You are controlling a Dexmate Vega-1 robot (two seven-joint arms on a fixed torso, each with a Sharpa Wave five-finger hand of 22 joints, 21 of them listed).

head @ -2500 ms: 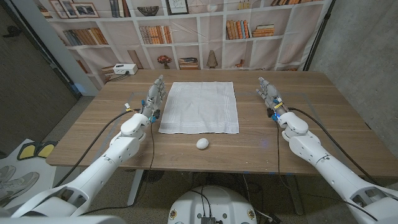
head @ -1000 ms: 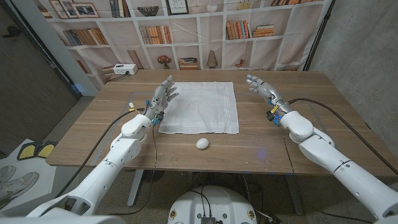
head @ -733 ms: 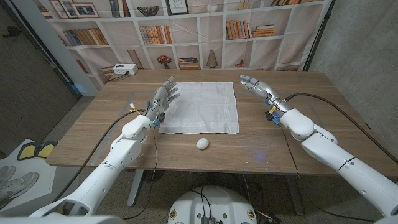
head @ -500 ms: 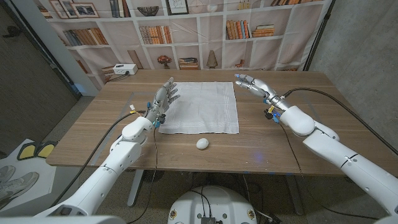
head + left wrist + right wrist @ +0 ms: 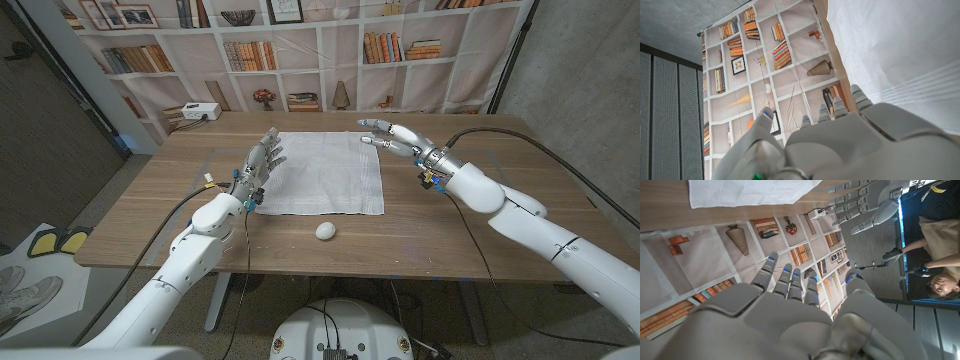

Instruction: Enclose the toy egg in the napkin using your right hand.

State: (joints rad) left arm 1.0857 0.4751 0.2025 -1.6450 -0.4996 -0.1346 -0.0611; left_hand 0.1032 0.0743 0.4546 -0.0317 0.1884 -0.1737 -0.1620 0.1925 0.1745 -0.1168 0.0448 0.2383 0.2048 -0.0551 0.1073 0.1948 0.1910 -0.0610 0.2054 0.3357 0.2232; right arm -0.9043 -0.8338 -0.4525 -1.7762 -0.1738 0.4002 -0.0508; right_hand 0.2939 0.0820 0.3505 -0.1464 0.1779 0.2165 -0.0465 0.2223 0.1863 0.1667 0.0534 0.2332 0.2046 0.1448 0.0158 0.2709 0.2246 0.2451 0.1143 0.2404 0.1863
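toy egg (image 5: 325,231) bare beside napkin (image 5: 322,173); right hand (image 5: 396,139), left hand (image 5: 258,163) fingers apart

You've got a wooden counter (image 5: 520,180), rectangular, grain running side to side. White napkin (image 5: 325,172) lies spread flat on it, centred toward the far half, roughly square, faint fold creases. Its far edge (image 5: 740,195) sits short of the counter's back edge, wood showing past it. White toy egg (image 5: 325,231) lies on bare wood just in front of the napkin's near edge, apart from the cloth, near the counter's front middle. A few pale tape marks on the wood left of the napkin. Cloth surface also shows in the left wrist view (image 5: 900,45).
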